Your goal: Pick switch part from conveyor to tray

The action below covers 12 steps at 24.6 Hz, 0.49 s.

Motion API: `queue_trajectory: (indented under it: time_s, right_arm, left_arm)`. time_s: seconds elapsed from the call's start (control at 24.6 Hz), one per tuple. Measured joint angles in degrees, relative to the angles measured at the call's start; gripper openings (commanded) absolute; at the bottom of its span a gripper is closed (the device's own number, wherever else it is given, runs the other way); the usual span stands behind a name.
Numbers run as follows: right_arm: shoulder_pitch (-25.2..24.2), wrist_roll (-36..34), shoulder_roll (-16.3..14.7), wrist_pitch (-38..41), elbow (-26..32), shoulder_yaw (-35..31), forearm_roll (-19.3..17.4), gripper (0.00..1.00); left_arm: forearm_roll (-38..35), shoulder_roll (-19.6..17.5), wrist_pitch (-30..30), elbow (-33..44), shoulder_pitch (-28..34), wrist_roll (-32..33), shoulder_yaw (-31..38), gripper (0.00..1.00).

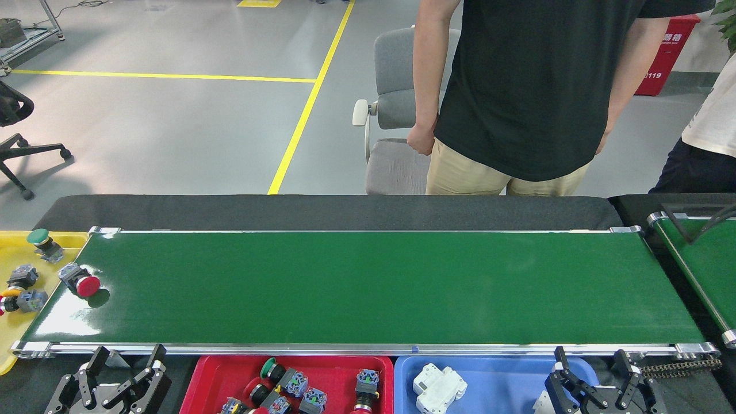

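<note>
1. Left tool (118,376) sits at the bottom left, just below the near rail of the conveyor (368,287). Its two dark fingers stand apart with nothing between them: released, empty.
2. Right tool (592,379) is at the bottom right, over the far right corner of the blue tray (500,379). Fingers likewise spread, nothing held.
3. Switch part (80,280), a grey body with a red mushroom cap, lies on its side at the far-left end of the belt, right beside the left end roller and next to the yellow tray (14,345).
4. Key relation: the part lies up and slightly to the left of the left tool, across the belt's near rail. The right tool is well apart from it, almost the whole belt length away. Left arm is clearly the nearer one.
5. Long axis of the part runs diagonally: grey body toward the far left, red cap toward the near right. My judgement: the fingers would need to close across the grey body, square to that diagonal.
6. Red tray (201,382) holds several similar switches, just right of the left tool; I take it as the drop spot.
7. Risk, as I judge it: the part is at the belt's end and may run off into the yellow tray.
8. A person (517,86) stands beyond the tabletop (322,211), hands clear of the belt.
</note>
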<state>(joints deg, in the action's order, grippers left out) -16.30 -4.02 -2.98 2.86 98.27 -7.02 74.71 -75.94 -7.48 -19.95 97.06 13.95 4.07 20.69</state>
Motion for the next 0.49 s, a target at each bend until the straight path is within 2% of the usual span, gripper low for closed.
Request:
queue_trajectory:
  time_s: [0.24, 0.49]
  right_arm:
    - [-0.80, -0.05, 0.26, 0.49, 0.01, 0.01, -0.23, 1.00]
    - [-0.81, -0.30, 2.94, 0.67, 1.24, 0.02, -0.23, 1.00]
  left_arm:
    - [-0.20, -0.56, -2.84, 0.14, 2.59, -1.27, 0.26, 1.00]
    - [-0.29, -1.96, -3.17, -0.04, 3.18, -1.98, 1.10, 1.00]
